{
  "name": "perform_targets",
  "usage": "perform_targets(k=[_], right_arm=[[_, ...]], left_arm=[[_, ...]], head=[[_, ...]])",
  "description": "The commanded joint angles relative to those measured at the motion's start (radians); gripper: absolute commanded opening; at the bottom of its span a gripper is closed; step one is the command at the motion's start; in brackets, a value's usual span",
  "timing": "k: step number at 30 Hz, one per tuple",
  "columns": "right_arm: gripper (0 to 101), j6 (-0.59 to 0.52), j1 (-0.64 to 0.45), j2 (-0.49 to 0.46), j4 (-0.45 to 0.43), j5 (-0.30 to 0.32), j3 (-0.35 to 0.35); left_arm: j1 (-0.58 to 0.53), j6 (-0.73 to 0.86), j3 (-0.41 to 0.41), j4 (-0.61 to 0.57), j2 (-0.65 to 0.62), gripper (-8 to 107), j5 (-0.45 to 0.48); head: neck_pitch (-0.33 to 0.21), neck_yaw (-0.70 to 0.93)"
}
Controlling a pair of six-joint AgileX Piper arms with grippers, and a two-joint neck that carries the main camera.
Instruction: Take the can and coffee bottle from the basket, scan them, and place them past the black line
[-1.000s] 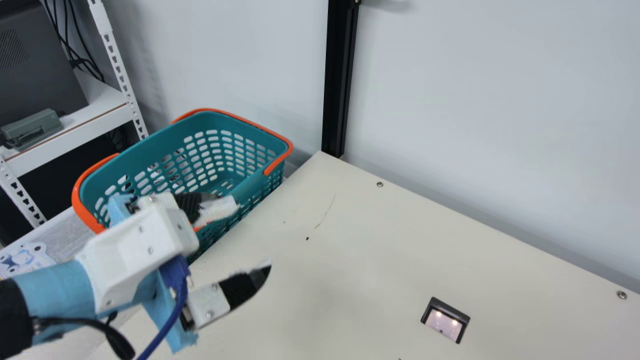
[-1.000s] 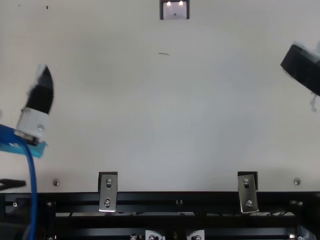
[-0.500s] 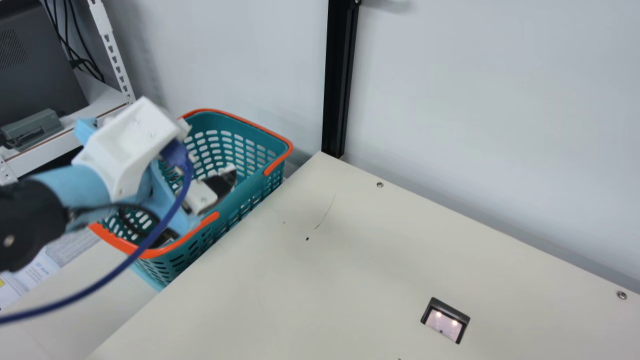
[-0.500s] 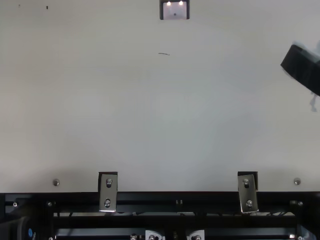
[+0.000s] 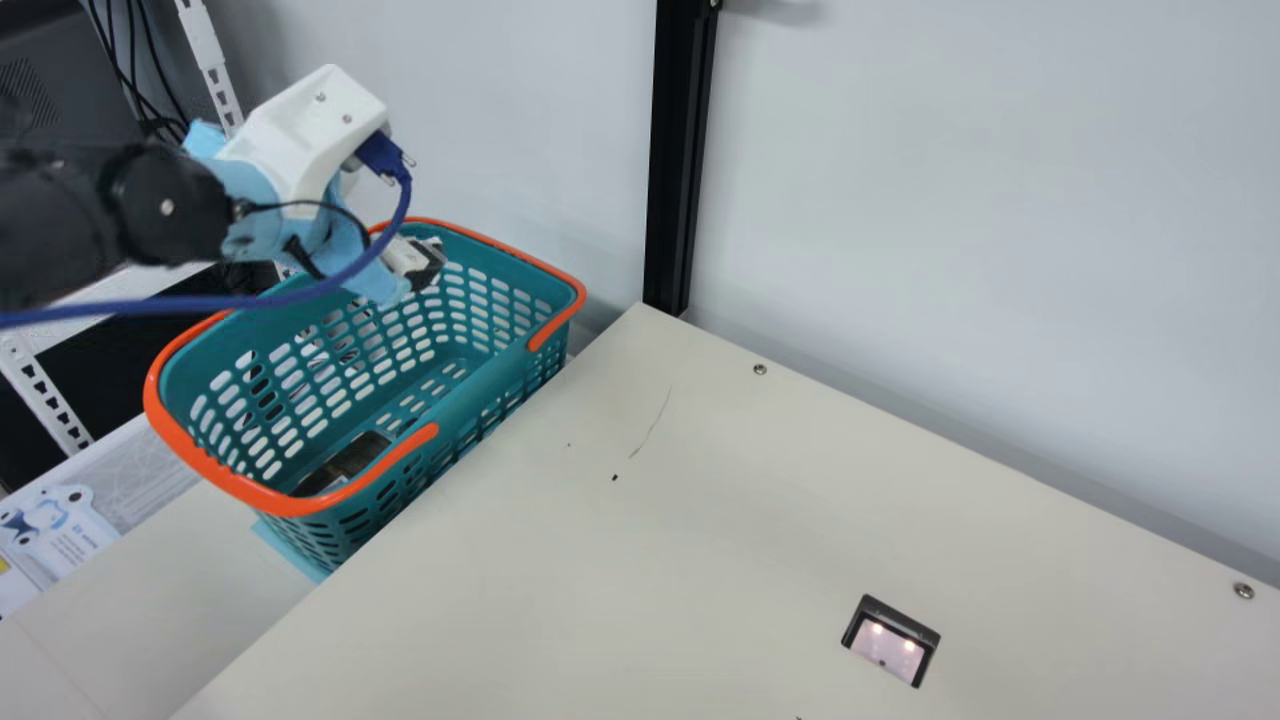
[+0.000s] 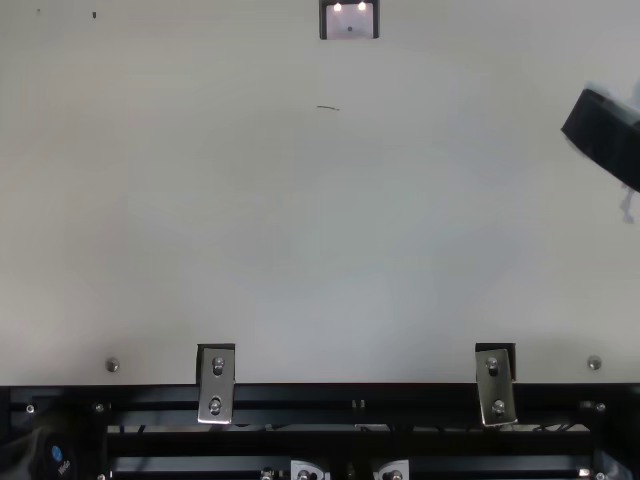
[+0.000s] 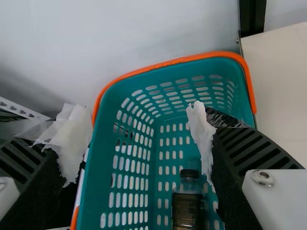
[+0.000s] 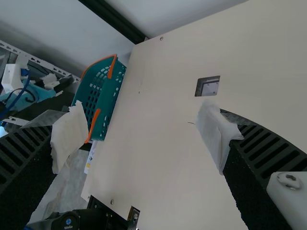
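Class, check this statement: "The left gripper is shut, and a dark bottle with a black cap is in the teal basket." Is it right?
Not quite: the left wrist view shows the left gripper open. The dark bottle is in the teal basket.

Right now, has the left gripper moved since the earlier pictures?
Yes: in the main view, the left gripper has moved up, towards the far rim of the basket.

Main and wrist views overlook one basket [image 5: 490,383].
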Motion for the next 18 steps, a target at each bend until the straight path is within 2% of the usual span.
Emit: perform_targets(k=[1,9,18], right_arm=[[101,0.0,0.0,0.0,0.0,0.0,0.0],[101,0.0,0.0,0.0,0.0,0.0,0.0],[101,0.0,0.0,0.0,0.0,0.0,0.0]], left_arm=[[0.007,0.014,-0.092,-0.035,0.092,90,0.054],[0.05,0.03,-0.238,-0.117,0.27,90,0.17],[0.075,0.023,-0.32,-0.122,0.444,90,0.243]], head=[[-0.026,0.014],[-0.026,0.014],[-0.026,0.014]])
